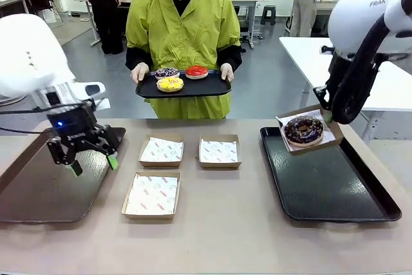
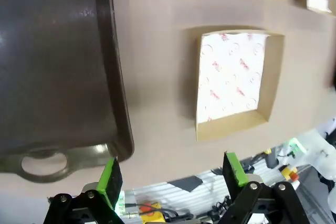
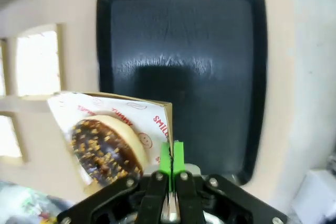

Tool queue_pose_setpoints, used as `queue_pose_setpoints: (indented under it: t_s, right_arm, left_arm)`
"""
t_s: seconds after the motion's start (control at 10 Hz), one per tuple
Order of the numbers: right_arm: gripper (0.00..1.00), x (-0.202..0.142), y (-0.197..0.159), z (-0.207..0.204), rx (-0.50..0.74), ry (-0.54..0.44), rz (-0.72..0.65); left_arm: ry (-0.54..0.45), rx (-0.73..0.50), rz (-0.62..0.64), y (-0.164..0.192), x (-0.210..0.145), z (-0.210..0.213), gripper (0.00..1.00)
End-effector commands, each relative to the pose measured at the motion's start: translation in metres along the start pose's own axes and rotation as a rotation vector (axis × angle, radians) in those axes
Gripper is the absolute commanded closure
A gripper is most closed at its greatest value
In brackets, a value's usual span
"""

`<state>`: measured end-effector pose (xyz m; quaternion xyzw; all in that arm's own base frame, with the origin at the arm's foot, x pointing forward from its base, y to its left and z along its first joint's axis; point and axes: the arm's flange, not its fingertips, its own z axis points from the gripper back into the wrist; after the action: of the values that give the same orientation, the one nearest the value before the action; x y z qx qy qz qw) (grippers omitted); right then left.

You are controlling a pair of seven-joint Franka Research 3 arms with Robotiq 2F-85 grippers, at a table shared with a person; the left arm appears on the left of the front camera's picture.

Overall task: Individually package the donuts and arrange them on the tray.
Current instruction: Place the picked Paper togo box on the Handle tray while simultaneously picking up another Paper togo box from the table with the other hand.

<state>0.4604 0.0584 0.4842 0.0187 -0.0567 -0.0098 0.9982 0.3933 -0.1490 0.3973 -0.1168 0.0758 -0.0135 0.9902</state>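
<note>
Now right gripper (image 3: 171, 158) pinches box (image 3: 137, 109) edge, chocolate donut (image 3: 105, 148) inside just beside it; left gripper (image 2: 173, 174) spread, empty.

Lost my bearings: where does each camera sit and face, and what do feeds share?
Front: robot's side, facing across the table at the person holding a tray of three donuts; left arm and right arm show.
Left wrist: looks down past the open left claw at a corner of the left tray and empty boxes.
Right wrist: looks down past the right claw, shut on the box holding the chocolate donut, at the right tray.
Shared: front and right wrist both show that box and tray.
</note>
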Motion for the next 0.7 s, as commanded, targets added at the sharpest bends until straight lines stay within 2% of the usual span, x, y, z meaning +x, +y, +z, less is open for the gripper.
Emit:
queue_pose_setpoints:
  t_s: [0.0, 0.2, 0.3, 0.6]
  right_arm:
    - [0.99, -0.004, -0.008, -0.019, 0.035, 0.05, -0.023]
    - [0.99, -0.003, -0.012, -0.024, 0.01, 0.075, -0.065]
    - [0.99, -0.005, -0.01, -0.023, 0.011, 0.054, -0.03]
    - [0.99, -0.005, -0.01, -0.023, 0.011, 0.054, -0.03]
  left_arm:
    - [-0.03, 0.075, 0.021, -0.012, 0.005, -0.023, 0.0]
    - [-0.089, 0.151, 0.006, -0.022, 0.004, -0.049, 0.0]
    - [-0.123, 0.174, -0.006, -0.027, 0.002, -0.06, 0.0]
    - [-0.171, 0.168, -0.065, -0.046, -0.012, -0.075, 0.0]
